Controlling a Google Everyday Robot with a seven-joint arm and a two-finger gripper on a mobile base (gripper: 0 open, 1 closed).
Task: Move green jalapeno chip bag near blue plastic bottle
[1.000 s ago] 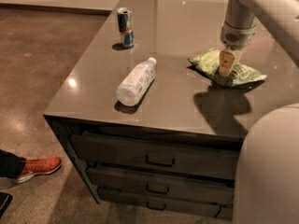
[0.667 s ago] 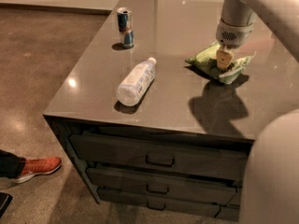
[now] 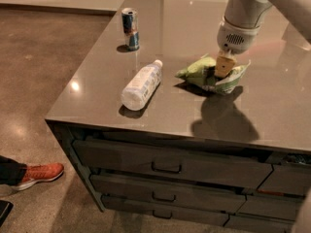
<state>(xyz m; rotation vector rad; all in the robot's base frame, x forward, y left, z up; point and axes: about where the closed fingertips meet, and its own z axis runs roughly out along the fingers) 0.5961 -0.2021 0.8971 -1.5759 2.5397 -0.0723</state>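
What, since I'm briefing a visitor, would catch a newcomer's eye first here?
The white arm reaches down on the grey counter's right side, its gripper pinching the crumpled green jalapeno chip bag. Left of it the blue plastic bottle lies on its side, and a blue-and-silver can stands behind it near the far edge.

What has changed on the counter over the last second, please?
The gripper, holding the green jalapeno chip bag, has carried it leftward in the view toward the blue plastic bottle, with a gap left between them. The bottle and the can stayed put.
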